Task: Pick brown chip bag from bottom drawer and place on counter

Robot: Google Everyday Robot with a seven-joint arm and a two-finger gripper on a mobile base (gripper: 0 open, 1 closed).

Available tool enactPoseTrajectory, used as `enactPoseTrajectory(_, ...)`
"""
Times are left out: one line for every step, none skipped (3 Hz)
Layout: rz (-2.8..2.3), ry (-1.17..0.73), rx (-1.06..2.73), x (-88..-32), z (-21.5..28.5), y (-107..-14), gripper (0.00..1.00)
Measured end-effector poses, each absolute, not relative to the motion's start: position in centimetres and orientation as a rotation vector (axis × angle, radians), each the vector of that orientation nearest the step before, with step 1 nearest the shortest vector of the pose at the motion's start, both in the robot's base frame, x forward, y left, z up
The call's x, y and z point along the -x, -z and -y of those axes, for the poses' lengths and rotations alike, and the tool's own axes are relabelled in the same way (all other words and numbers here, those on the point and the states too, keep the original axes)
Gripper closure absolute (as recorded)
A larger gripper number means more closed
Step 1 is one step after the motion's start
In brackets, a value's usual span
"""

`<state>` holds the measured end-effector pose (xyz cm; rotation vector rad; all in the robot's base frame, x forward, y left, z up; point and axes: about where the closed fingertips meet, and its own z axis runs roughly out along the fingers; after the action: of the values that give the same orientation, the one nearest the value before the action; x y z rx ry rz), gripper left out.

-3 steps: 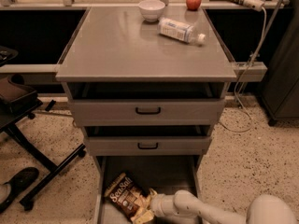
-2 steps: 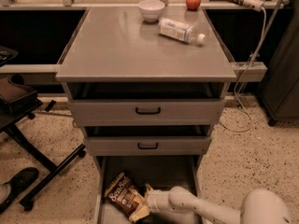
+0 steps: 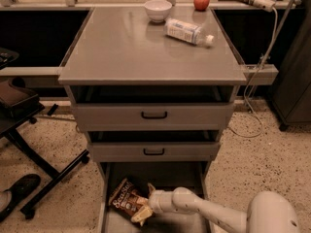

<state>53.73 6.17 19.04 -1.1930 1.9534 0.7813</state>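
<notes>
Bottom drawer (image 3: 167, 176): pulled fully out beneath the two slightly open upper drawers (image 3: 153, 114), so that its grey floor is exposed from above and can be reached into.
Brown chip bag (image 3: 124, 199): seen lying flat and slanted on the drawer floor, toward the left wall, label up. It is not lifted yet.
Tool (image 3: 145, 205): brought low into the drawer, right at the bag's right end and touching or very nearly touching it. It is spread wide, but whether the bag is gripped cannot be told from here.
Arm (image 3: 206, 211): laid almost level, entering from the lower right. That is judged to be the only way in under the drawer fronts above.
Step in hand: judged to be the grasp itself, with the lift to follow.
Counter (image 3: 121, 52): the drop-off place, well above the bag. Its front and middle are bare.
Far end of counter: a white bowl (image 3: 158, 9), a red apple (image 3: 201, 1) and a bottle (image 3: 187, 31) on its side are grouped there, well apart from the bag.
Risk: a crinkly bag held by one end may well slip or snag on the upper drawer fronts, so a straight pull outward before rising is called for.
</notes>
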Motion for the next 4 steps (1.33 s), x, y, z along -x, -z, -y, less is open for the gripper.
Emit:
enactPoseTrajectory(-1.953, -0.782, 1.193, -53.73, -6.2, -19.05, 0.18)
enactPoseTrajectory(-1.953, -0.782, 1.193, -53.73, -6.2, -19.05, 0.42)
enactPoseTrajectory(-1.953, -0.782, 1.193, -53.73, -6.2, -19.05, 0.65)
enactPoseTrajectory(-1.953, -0.782, 1.193, -53.73, -6.2, -19.05, 0.88)
